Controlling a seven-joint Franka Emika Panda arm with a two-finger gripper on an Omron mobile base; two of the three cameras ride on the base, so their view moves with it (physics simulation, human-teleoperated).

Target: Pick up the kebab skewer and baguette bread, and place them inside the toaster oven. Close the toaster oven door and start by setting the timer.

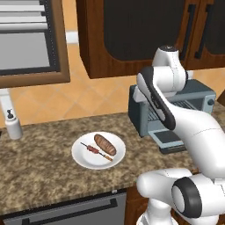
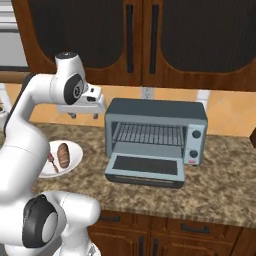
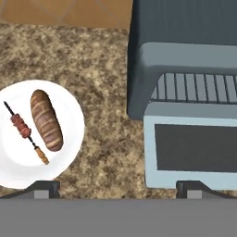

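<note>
Nothing of the task was finished at this moment, as far as the pictures showed. Both foods lay on the round white plate [image 1: 83, 159], which stood on the speckled brown stone counter [image 1: 44, 171] to the left of the oven. The kebab skewer [image 3: 25, 132], a thin stick with dark red-brown meat pieces and an orange tip, lay just beside the baguette bread [image 3: 46, 120], a short stubby reddish-brown loaf. The two did not touch each other.

The boxy blue-grey metal toaster oven [image 2: 155, 112] stood against the wall under the dark wooden cabinets. The toaster oven door [image 2: 145, 168], a framed panel with dark glass, hung down flat in front, so the wire rack [image 2: 149, 134] inside was bare and ready to receive food. The round knobs [image 2: 196, 134] on the right side seemed untouched.

The white arm's two-finger gripper [image 3: 118, 189] hovered high above the counter, between the plate and the oven, with its fingers spread wide and nothing between them.

So the only helpful condition was the open door. What remained was all the work: picking up the skewer, picking up the loaf, placing both on the rack, closing the door and turning the timer.
</note>
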